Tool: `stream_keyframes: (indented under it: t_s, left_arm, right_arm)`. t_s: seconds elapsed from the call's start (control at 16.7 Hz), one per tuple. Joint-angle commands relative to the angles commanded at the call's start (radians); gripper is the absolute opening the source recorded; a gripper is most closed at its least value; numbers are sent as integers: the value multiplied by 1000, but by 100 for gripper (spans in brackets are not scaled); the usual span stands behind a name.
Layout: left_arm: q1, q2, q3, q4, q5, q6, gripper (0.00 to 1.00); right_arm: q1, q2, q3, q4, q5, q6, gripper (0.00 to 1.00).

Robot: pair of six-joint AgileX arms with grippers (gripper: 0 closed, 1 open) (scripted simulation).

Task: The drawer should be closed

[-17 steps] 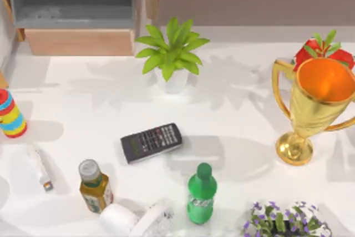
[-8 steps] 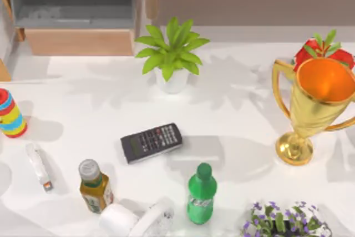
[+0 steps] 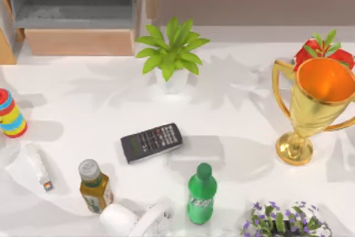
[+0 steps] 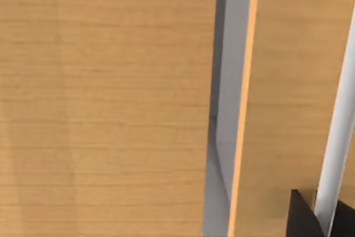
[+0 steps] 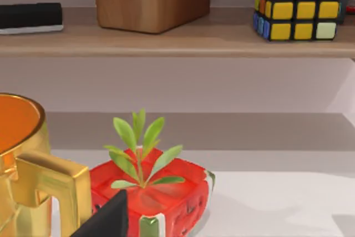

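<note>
Drawer point(image 3: 77, 23) stands open. Tan wood has come in nearer beside the left claw point(image 4: 319, 220); claw state undeterminable. Closing push under way.

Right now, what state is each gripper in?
Left gripper: close against the wooden cabinet, state cannot be told.
Right gripper: near the red planter, state cannot be told.
</note>
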Motion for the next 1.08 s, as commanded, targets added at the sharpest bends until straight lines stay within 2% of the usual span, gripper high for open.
stream_keyframes:
  t_s: [0.3,0.66,0.96,1.08]
  left_arm:
    - [-4,27,36,-25,-8,0,0]
    - [-57,121,263,-138,-60,-2,0]
    - [-62,128,277,-150,-65,-5,0]
    - [-62,128,277,-150,-65,-5,15]
  right_arm:
    - [0,0,0,0,0,0,100]
    - [0,0,0,0,0,0,100]
    - [0,0,0,0,0,0,100]
    - [0,0,0,0,0,0,100]
